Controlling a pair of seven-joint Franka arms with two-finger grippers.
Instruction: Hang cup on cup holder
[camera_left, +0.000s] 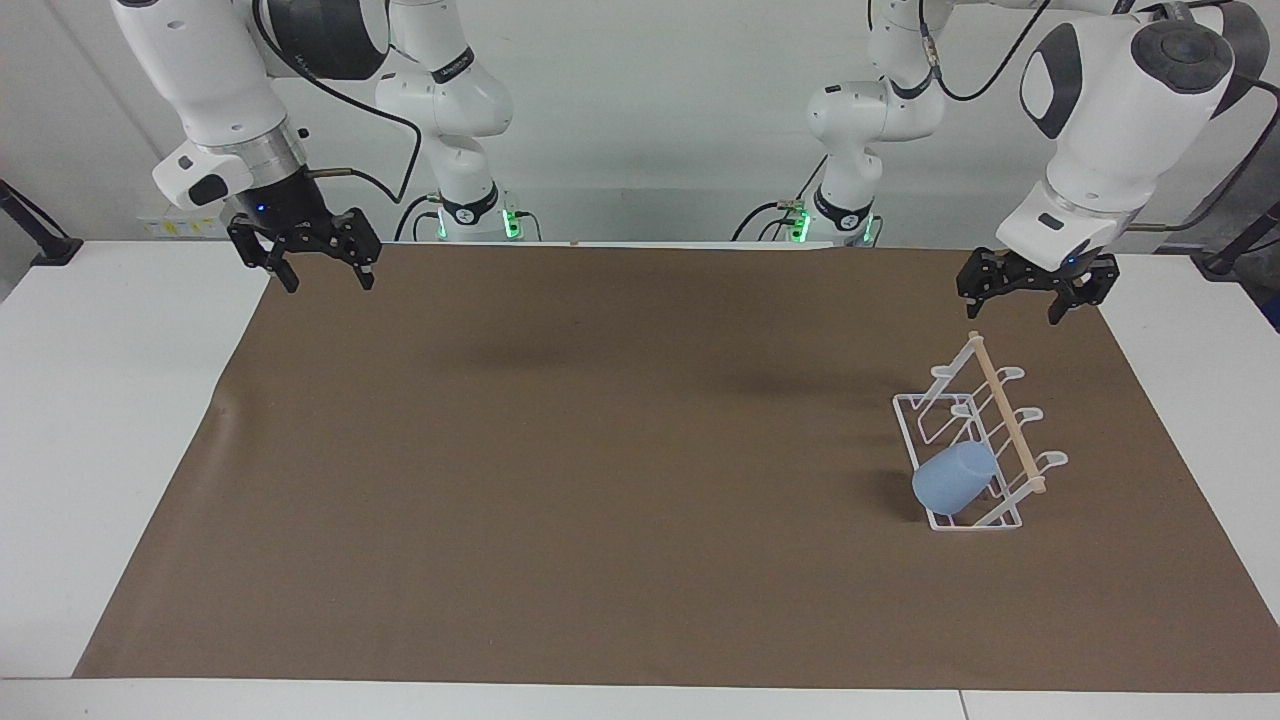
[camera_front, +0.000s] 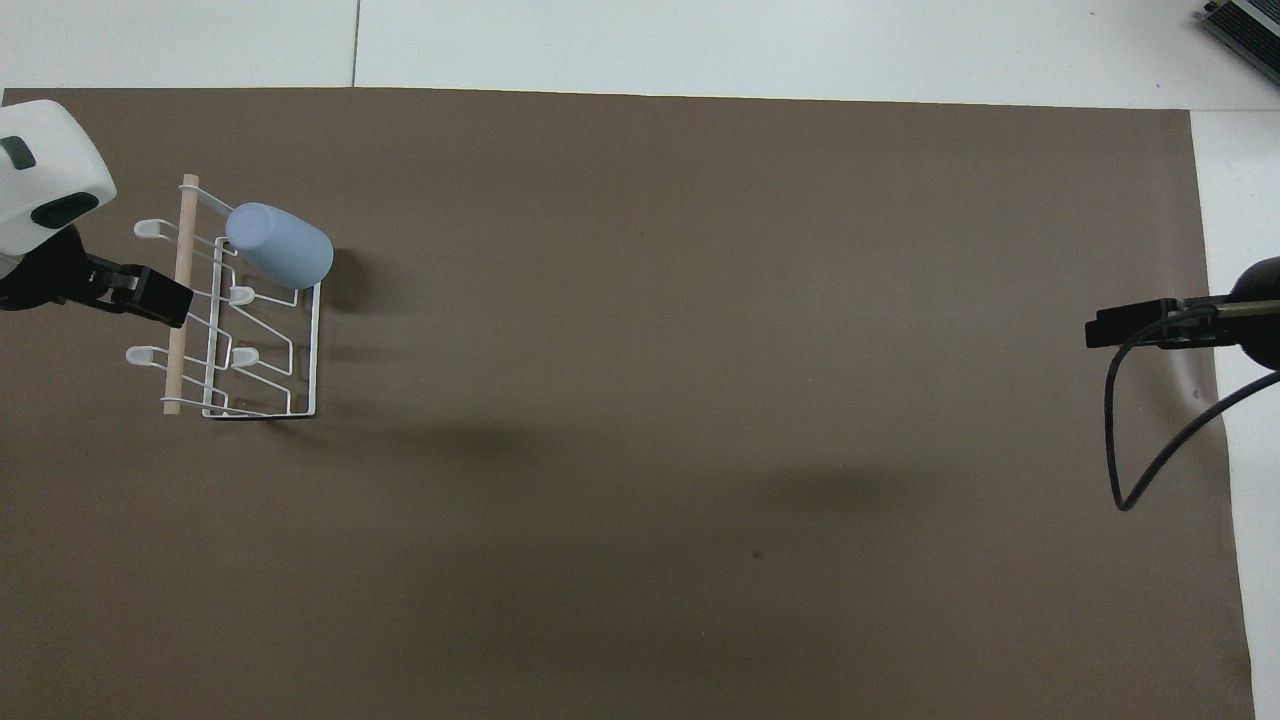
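The light-blue cup (camera_left: 953, 478) hangs tilted on a prong at the end of the white wire cup holder (camera_left: 975, 440) farthest from the robots; it also shows in the overhead view (camera_front: 278, 246), on the cup holder (camera_front: 240, 330). My left gripper (camera_left: 1014, 302) is open and empty, raised over the mat by the holder's end nearest the robots; it shows in the overhead view (camera_front: 150, 297) too. My right gripper (camera_left: 324, 272) is open and empty, waiting raised over the mat's edge at the right arm's end; one finger shows in the overhead view (camera_front: 1130, 328).
A brown mat (camera_left: 600, 450) covers most of the white table (camera_left: 110, 400). A black cable (camera_front: 1150, 440) loops down from the right arm over the mat's edge.
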